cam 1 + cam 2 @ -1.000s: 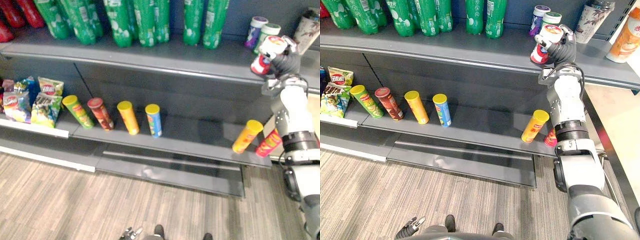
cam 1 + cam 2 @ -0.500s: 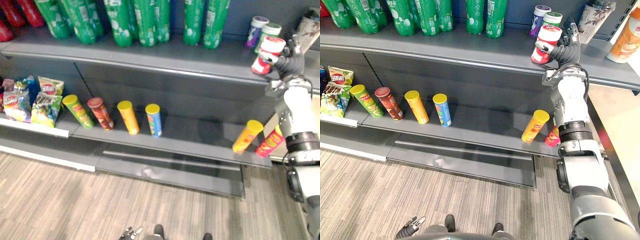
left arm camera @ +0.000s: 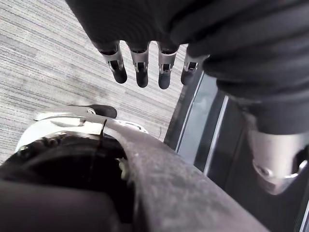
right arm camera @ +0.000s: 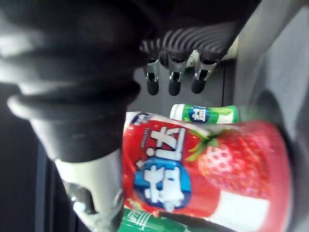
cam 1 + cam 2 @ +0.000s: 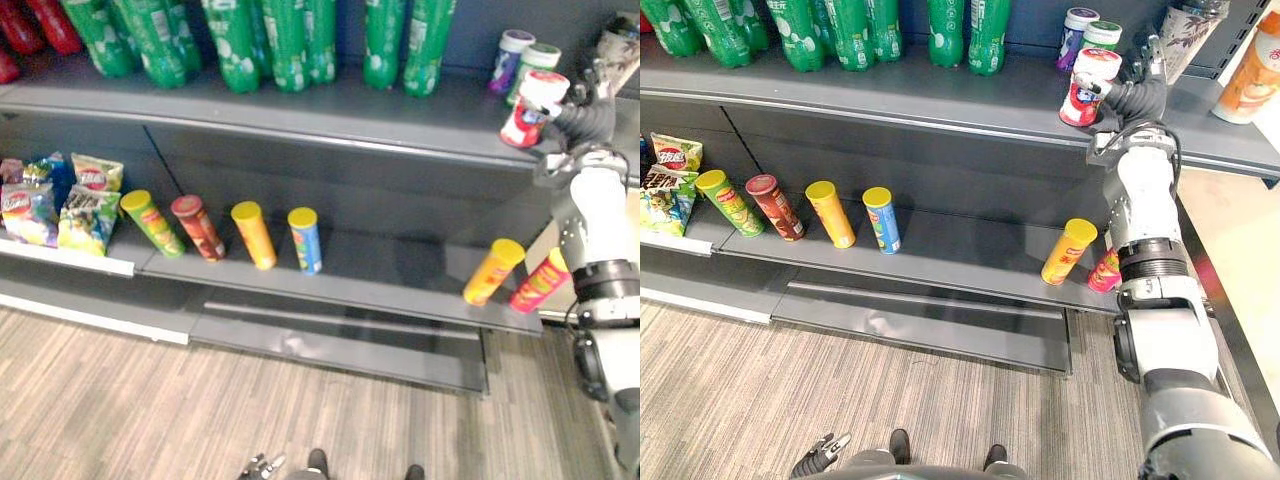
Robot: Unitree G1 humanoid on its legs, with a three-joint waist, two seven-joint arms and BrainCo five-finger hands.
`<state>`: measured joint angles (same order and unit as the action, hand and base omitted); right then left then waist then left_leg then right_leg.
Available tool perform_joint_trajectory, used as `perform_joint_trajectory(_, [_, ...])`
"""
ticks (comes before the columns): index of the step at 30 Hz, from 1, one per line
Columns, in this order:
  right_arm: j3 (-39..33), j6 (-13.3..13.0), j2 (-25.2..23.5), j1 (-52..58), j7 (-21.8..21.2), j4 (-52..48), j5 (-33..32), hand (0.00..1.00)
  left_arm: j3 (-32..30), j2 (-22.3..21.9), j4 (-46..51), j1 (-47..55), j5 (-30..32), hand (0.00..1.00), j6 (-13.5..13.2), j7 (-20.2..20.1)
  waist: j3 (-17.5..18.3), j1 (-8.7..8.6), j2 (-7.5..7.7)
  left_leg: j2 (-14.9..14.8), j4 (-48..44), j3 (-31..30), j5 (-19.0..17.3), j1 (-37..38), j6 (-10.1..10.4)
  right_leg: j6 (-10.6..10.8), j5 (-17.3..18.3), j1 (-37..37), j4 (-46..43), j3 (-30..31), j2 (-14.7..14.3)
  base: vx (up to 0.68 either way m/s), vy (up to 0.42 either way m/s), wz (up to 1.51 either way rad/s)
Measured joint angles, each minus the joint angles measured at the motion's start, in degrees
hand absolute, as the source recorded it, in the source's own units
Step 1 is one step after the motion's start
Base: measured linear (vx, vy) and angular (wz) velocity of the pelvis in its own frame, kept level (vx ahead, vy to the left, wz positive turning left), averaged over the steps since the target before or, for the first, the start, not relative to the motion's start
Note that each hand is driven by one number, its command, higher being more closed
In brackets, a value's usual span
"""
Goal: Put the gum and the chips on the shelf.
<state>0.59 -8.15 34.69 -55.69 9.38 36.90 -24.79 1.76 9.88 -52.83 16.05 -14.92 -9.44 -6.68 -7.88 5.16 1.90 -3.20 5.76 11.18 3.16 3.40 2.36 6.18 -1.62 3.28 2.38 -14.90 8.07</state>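
Fingers [image 4: 174, 77] of the right hand [image 5: 1137, 98], curled round the strawberry gum canister [image 5: 1086, 90] a second ago, now stand straight and spread, no longer gripping it. The canister rests on the upper shelf [image 5: 940, 95] between thumb and fingers, its long axis near upright, white cap up, tipped slightly toward the fingers. The left hand [image 3: 140, 63] hangs straight-fingered over the floor [image 3: 48, 58].
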Motion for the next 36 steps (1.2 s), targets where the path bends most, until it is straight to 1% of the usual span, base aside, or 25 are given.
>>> perform_joint_trajectory(2, [0.0, -0.1, 0.6, -1.5, 0.0, -0.5, 0.0, 0.0, 0.0, 0.0, 0.0, 0.0, 0.0, 0.0, 0.0, 0.0, 0.0, 0.01, 0.06, -0.2, -0.1, 0.7, 0.0, 0.0, 0.0, 0.0, -0.7, 0.1, 0.6, 0.6, -0.4, 0.01, -0.008, -0.14])
perform_joint_trajectory(4, [0.0, -0.8, 1.1, -2.4, 0.0, -3.1, 0.0, 0.0, 0.0, 0.2, 0.0, 0.0, 0.0, 0.0, 0.0, -0.2, 0.1, -0.09, 0.18, -0.4, -0.2, 1.1, 0.0, 0.1, 0.0, -0.1, -1.0, 0.1, 1.0, 1.1, -0.7, 0.01, -0.021, -0.14])
perform_joint_trajectory(6, [0.0, -2.3, 2.7, -2.8, 0.0, -8.9, -0.1, 0.0, 0.0, 0.2, -0.1, -0.1, 0.0, 0.0, 0.0, -0.3, 0.1, -0.2, 0.21, -0.8, -0.1, 1.4, 0.0, 0.3, 0.0, -0.3, -1.2, 0.3, 1.4, 1.4, -0.9, 0.0, -0.022, -0.07])
perform_joint_trajectory(8, [0.0, -2.7, 3.3, -3.2, 0.0, -12.4, -0.1, 0.0, 0.0, 0.2, -0.3, -0.1, 0.0, 0.0, 0.0, -0.3, 0.1, -0.24, 0.22, -1.1, 0.0, 1.9, 0.0, 0.7, 0.0, -0.3, -1.2, 0.3, 1.4, 1.5, -1.2, -0.02, -0.027, -0.13])
perform_joint_trajectory(12, [0.0, -4.0, 4.0, -4.3, 0.0, -20.7, -0.6, 0.0, 0.0, 0.5, -1.5, -0.3, 0.0, 0.0, -0.4, -0.4, 0.5, -0.99, 0.58, -1.7, 0.1, 2.9, -0.2, 0.9, 0.4, -0.3, -1.2, 0.0, 1.6, 2.8, -1.8, -0.03, -0.026, -0.16])
perform_joint_trajectory(15, [0.0, -5.2, 4.8, -4.2, 0.0, -26.6, -1.7, 0.0, 0.0, 0.8, -2.1, -0.1, 0.0, 0.0, -0.5, -0.4, 1.1, -1.93, 1.06, -2.0, 0.1, 3.8, -0.4, 0.9, 0.6, -0.3, -1.1, -0.3, 1.6, 3.1, -2.0, -0.01, -0.017, -0.12])
perform_joint_trajectory(17, [-1.1, -6.4, 4.8, -2.5, 0.0, -31.3, -5.0, 0.0, 0.0, 1.2, -2.8, -0.1, 0.0, 0.0, -0.5, -0.4, 2.3, -2.31, 1.82, -2.1, 0.1, 4.2, -0.5, 0.8, 0.7, -0.3, -1.1, -0.9, 1.6, 3.9, -2.1, 0.0, -0.009, -0.13])
perform_joint_trajectory(18, [-1.6, -6.5, 4.7, -1.5, -0.1, -32.8, -6.0, 0.0, 0.0, 1.4, -3.2, -0.2, 0.0, 0.0, -0.6, -0.4, 2.6, -2.33, 2.01, -2.2, 0.1, 4.3, -0.5, 0.7, 0.8, -0.3, -1.1, -1.0, 1.6, 4.0, -2.2, 0.02, -0.007, -0.1])
perform_joint_trajectory(20, [-4.6, -6.6, 3.3, 5.0, -1.3, -40.3, -12.0, 0.0, 0.0, 1.8, -3.9, -0.1, 0.0, 0.0, -0.9, -0.3, 3.7, -2.72, 2.8, -2.2, 0.1, 4.6, -0.5, 0.8, 0.8, -0.4, -1.1, -1.0, 1.5, 4.3, -2.2, 0.03, -0.005, -0.04])
perform_joint_trajectory(21, [-5.3, -6.4, 2.2, 7.1, -1.7, -42.1, -13.5, 0.0, 0.0, 1.8, -4.2, -0.1, 0.0, 0.0, -1.2, -0.3, 4.0, -2.85, 2.92, -2.2, 0.1, 4.7, -0.5, 0.8, 0.8, -0.4, -1.1, -1.0, 1.5, 4.4, -2.2, 0.03, 0.0, -0.08])
perform_joint_trajectory(22, [-6.4, -5.7, -0.6, 11.6, -3.3, -45.8, -16.2, 0.0, 0.0, 1.9, -4.4, 0.0, 0.0, 0.0, -1.2, -0.2, 4.5, -3.15, 3.1, -2.2, 0.1, 5.2, -0.6, 0.9, 0.9, -0.5, -1.1, -1.1, 1.4, 4.6, -2.2, 0.03, 0.002, -0.13])
perform_joint_trajectory(23, [-6.1, -4.5, -3.7, 16.6, -4.9, -49.3, -18.3, 0.0, 0.0, 1.9, -4.5, 0.0, 0.0, 0.0, -1.2, -0.1, 4.6, -3.4, 3.11, -2.2, 0.1, 5.5, -0.6, 1.0, 0.9, -0.5, -1.1, -1.1, 1.3, 5.0, -2.2, 0.02, 0.002, -0.14])
perform_joint_trajectory(24, [-5.5, -4.0, -5.4, 19.3, -5.4, -50.8, -18.6, 0.0, 0.0, 1.9, -4.8, 0.0, 0.0, 0.0, -1.2, 0.0, 4.6, -3.42, 3.1, -2.2, 0.1, 5.6, -0.6, 1.0, 0.9, -0.5, -1.1, -1.1, 1.3, 5.2, -2.2, 0.0, -0.001, -0.13])
perform_joint_trajectory(25, [-3.4, -2.8, -8.7, 24.8, -6.9, -53.0, -18.6, 0.0, 0.0, 1.8, -5.4, -0.2, -0.1, 0.0, -1.3, 0.2, 4.6, -3.66, 3.07, -2.3, 0.1, 5.8, -0.6, 1.1, 0.9, -0.5, -1.1, -1.2, 1.2, 5.6, -2.3, -0.01, -0.004, -0.1])
perform_joint_trajectory(26, [-2.0, -2.1, -10.1, 27.5, -7.6, -53.6, -18.5, 0.0, 0.0, 1.8, -5.5, -0.2, -0.1, 0.0, -1.2, 0.3, 4.6, -3.73, 3.06, -2.3, 0.1, 6.0, -0.6, 1.2, 0.9, -0.5, -1.1, -1.3, 1.1, 5.7, -2.3, -0.01, -0.006, -0.13])
perform_joint_trajectory(27, [1.9, -0.7, -12.4, 33.3, -9.5, -54.6, -18.3, 0.0, 0.0, 1.8, -5.4, -0.2, -0.2, 0.0, -1.3, 0.5, 4.6, -3.7, 3.06, -2.4, 0.1, 6.2, -0.7, 1.3, 1.0, -0.6, -1.0, -1.5, 0.9, 6.0, -2.4, -0.02, -0.009, -0.14])
perform_joint_trajectory(29, [9.9, 2.2, -15.7, 43.8, -14.6, -54.9, -18.1, 0.0, 0.0, 1.6, -5.4, -0.2, -0.2, 0.0, -1.5, 1.9, 4.6, -3.59, 3.05, -2.6, 0.1, 7.0, -1.0, 1.5, 1.3, -0.8, -0.9, -2.1, 0.5, 6.7, -2.6, -0.02, -0.007, -0.15])
perform_joint_trajectory(30, [11.7, 2.9, -16.1, 46.1, -15.6, -54.9, -18.1, 0.0, 0.0, 1.6, -5.4, -0.2, -0.2, 0.0, -1.5, 2.0, 4.6, -3.6, 3.04, -2.6, 0.1, 7.0, -1.3, 1.5, 1.6, -0.8, -0.9, -2.2, 0.5, 6.9, -2.6, -0.01, 0.001, -0.09])
perform_joint_trajectory(31, [14.4, 3.8, -16.6, 49.7, -17.9, -54.7, -18.0, 0.0, 0.0, 1.6, -5.4, -0.1, -0.2, 0.0, -1.7, 2.4, 4.6, -3.62, 3.05, -2.6, 0.1, 7.1, -1.4, 1.5, 1.7, -0.7, -0.8, -2.2, 0.4, 7.0, -2.6, 0.01, 0.009, -0.08])
perform_joint_trajectory(32, [17.8, 4.2, -16.8, 54.1, -21.5, -54.1, -17.9, 0.0, 0.1, 1.6, -5.4, -0.1, -0.2, 0.0, -1.6, 3.0, 4.5, -3.76, 2.96, -2.5, 0.1, 7.4, -1.5, 1.6, 1.7, -0.5, -0.6, -2.2, 0.4, 7.3, -2.6, 0.01, 0.011, -0.08])
perform_joint_trajectory(34, [20.4, 4.3, -17.0, 57.4, -23.7, -53.1, -18.0, 0.0, 0.4, 1.6, -5.6, 0.1, -0.2, 0.0, -1.6, 3.4, 4.6, -4.21, 2.79, -2.4, 0.1, 7.5, -1.7, 1.8, 1.7, -0.5, -0.6, -2.1, 0.5, 7.5, -2.5, 0.02, 0.02, -0.06])
perform_joint_trajectory(35, [21.9, 4.4, -17.4, 58.8, -25.2, -50.4, -18.1, 0.0, 0.9, 1.7, -6.1, 0.1, -0.3, 0.0, -1.4, 3.8, 4.8, -4.89, 2.54, -2.3, 0.1, 7.8, -1.8, 1.8, 1.6, -0.5, -0.6, -2.1, 0.5, 7.6, -2.3, 0.01, 0.025, -0.05])
perform_joint_trajectory(36, [22.4, 4.3, -17.6, 59.3, -25.6, -48.9, -18.0, 0.0, 1.4, 1.8, -6.4, 0.1, -0.4, 0.0, -1.3, 3.8, 4.9, -5.05, 2.32, -2.2, 0.1, 7.9, -1.9, 1.8, 1.6, -0.5, -0.6, -2.2, 0.5, 7.7, -2.3, 0.01, 0.021, -0.08])
